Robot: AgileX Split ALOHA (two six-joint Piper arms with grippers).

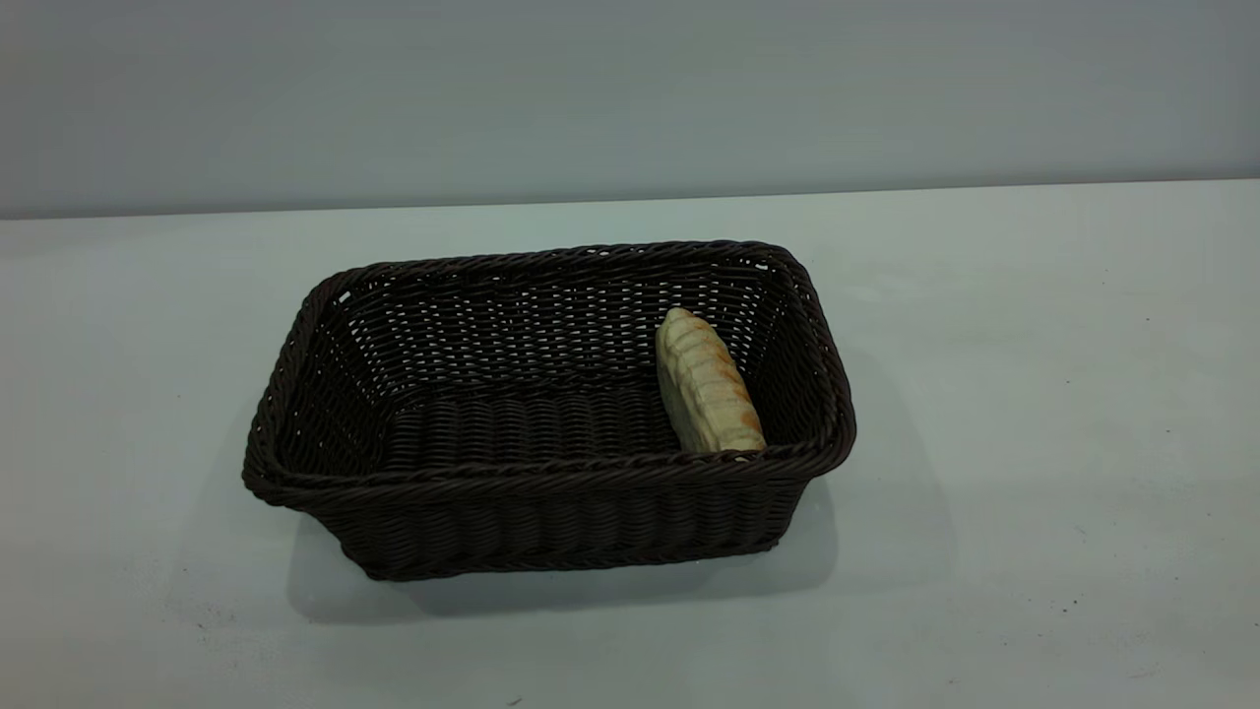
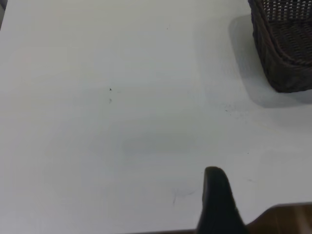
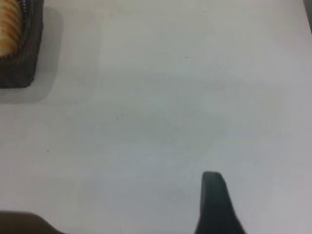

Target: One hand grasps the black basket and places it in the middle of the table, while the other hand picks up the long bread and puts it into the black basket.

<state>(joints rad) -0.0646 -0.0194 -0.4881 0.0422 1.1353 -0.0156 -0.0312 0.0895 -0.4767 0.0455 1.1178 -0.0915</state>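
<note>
bare bench fills most of both wrist views, and each shows one dark finger only, left claw and right claw, so i cannot tell whether either is spread or pressed together. black basket sits about mid-bench with the long bread inside it, leaning at its right end wall. i judge both placements done; keep both arms clear of the basket and leave them parked.

No readable text, labels or numbers anywhere
</note>
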